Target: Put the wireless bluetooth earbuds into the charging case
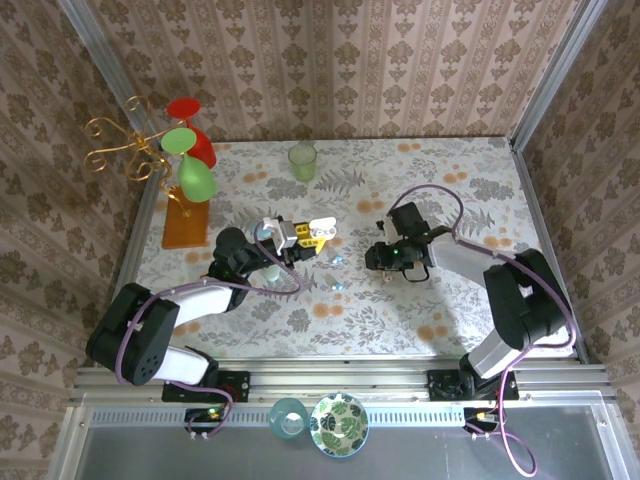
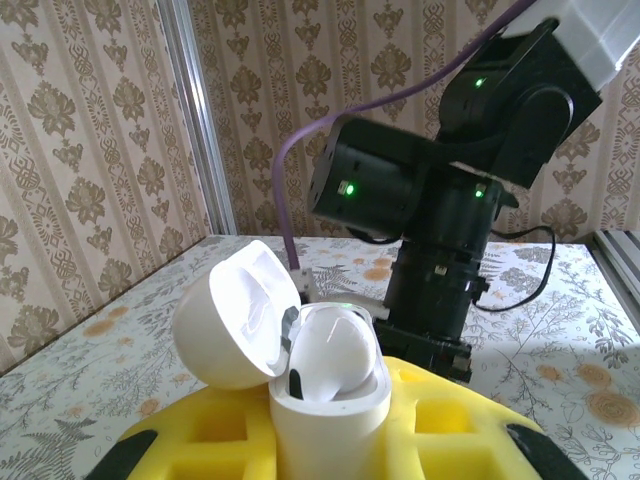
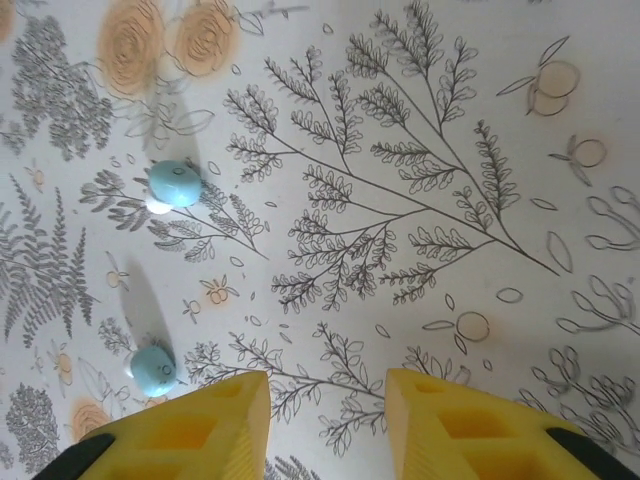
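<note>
My left gripper (image 2: 330, 425) is shut on a white charging case (image 2: 330, 400) that stands upright between its yellow fingers (image 2: 200, 435). The lid (image 2: 235, 315) is swung open to the left, and the case is empty. Two light blue earbuds (image 3: 175, 184) (image 3: 153, 367) lie on the floral tablecloth, left of my right gripper (image 3: 328, 385). That gripper points down at the cloth, open, with nothing between its yellow fingers. From above, the left gripper (image 1: 298, 240) and the right gripper (image 1: 385, 258) face each other, with the blue earbuds (image 1: 336, 261) (image 1: 338, 286) between them.
A green cup (image 1: 303, 160) stands at the back of the table. An orange-based stand with red and green glasses (image 1: 185, 170) is at the back left. A teal cup (image 1: 288, 418) and a patterned plate (image 1: 340, 424) sit on the near ledge. Wallpapered walls enclose three sides.
</note>
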Controlling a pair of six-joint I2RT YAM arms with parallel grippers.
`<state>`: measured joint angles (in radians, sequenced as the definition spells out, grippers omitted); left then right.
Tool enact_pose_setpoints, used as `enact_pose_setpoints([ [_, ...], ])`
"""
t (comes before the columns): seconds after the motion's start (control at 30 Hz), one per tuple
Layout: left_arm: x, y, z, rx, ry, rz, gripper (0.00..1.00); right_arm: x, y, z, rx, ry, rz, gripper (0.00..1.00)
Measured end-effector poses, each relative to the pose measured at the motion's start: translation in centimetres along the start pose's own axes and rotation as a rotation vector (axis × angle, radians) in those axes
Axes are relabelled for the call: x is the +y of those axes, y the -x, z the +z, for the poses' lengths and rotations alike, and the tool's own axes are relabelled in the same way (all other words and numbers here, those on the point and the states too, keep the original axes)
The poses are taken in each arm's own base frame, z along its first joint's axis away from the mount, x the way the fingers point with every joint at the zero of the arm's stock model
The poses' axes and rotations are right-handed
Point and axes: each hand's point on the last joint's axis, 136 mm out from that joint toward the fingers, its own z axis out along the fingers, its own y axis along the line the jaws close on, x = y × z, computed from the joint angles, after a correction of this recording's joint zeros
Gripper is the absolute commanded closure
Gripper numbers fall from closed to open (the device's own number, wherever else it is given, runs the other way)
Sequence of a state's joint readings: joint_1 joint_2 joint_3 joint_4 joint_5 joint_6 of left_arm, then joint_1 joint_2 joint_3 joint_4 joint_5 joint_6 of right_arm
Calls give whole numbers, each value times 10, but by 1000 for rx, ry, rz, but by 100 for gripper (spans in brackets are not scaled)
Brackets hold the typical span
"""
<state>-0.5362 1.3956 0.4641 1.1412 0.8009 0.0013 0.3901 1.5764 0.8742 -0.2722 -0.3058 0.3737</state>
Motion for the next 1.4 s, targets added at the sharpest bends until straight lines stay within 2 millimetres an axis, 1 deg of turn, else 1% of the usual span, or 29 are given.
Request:
enact_pose_setpoints([
  [0.07,0,0,0,0,0,0,100,-2,7,-8,-40,-28,15,66],
  [0.13,0,0,0,-1,0,1,100,-9,11,-13,-72,-74,68,67],
  [0.2,0,1,0,-5,0,5,100,-18,10,-14,-99,-111,138,68],
  [0.27,0,1,0,-6,0,5,100,-28,0,-14,-118,-135,230,68],
  [0.37,1,0,1,-5,0,5,100,-43,-23,-16,-143,-158,369,68],
  [0.43,1,0,1,-5,0,5,100,-48,-35,-19,-164,-154,443,69],
  [0.5,1,0,1,-6,0,6,100,-46,-39,-22,-182,-136,488,68],
  [0.6,1,0,1,-6,0,6,100,-34,-33,-25,-208,-89,518,64],
  [0.67,1,0,1,-7,0,7,100,-24,-31,-24,-216,-51,523,63],
  [0.77,1,0,1,-10,-1,9,100,-15,-34,-20,-214,-24,532,61],
  [0.93,0,1,1,-14,-4,14,100,-17,-40,-14,-215,-7,576,59],
  [1.13,-1,-1,0,-10,-4,9,100,-11,-39,-1,-195,34,616,59],
  [1.3,-1,-2,0,-9,-4,9,100,-9,-37,0,-204,48,626,59],
  [1.4,-1,-2,0,-9,-4,9,100,-13,-39,4,-197,32,632,58],
])
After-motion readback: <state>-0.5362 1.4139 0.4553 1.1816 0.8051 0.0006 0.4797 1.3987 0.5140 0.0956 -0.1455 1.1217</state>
